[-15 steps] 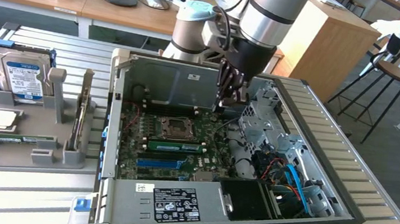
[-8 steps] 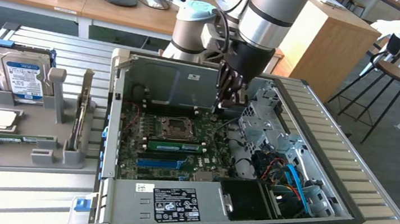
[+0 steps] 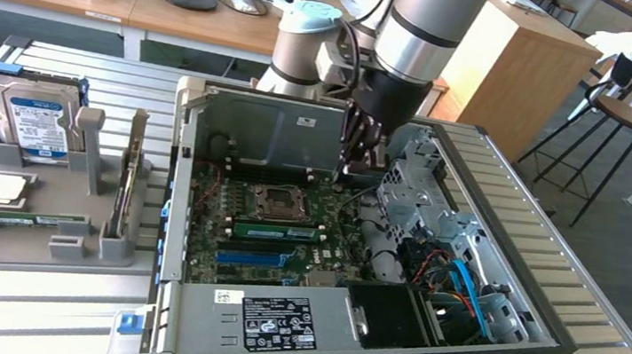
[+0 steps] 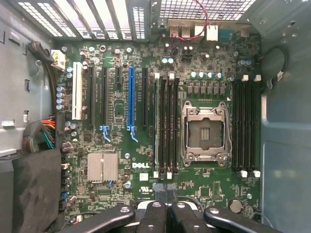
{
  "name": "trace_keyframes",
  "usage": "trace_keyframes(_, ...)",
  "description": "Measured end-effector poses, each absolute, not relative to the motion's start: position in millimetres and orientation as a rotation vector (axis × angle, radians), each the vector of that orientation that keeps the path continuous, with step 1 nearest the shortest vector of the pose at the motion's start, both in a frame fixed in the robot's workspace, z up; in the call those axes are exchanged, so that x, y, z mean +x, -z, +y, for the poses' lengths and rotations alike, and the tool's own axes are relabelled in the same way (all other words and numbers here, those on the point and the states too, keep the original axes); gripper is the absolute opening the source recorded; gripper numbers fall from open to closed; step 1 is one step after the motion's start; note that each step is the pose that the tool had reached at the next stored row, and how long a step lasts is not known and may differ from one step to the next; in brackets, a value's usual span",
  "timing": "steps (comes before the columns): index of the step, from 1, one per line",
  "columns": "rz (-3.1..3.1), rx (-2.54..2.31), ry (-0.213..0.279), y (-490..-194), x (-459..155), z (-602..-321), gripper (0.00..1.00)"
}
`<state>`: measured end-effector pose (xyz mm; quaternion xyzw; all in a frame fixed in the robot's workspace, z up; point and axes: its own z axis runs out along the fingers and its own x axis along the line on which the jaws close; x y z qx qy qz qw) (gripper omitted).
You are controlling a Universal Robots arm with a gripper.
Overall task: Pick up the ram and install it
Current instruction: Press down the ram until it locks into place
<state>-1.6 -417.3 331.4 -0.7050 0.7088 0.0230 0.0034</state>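
Standing edgewise along CPU socket (image 3: pixel 278 200): ram (image 3: pixel 277 230)

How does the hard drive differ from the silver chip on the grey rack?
The hard drive stands upright in its slot, while the silver chip lies flat. The hard drive is much larger and carries a blue and white label; the chip is a small, plain metal square. Both sit in the grey rack, at the exterior view's left of the open computer case.
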Motion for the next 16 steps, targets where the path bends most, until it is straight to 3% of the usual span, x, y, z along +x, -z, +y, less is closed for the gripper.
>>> trace_keyframes(16,2.222,-2.21,-0.073,-320,-2,-417,0.1)
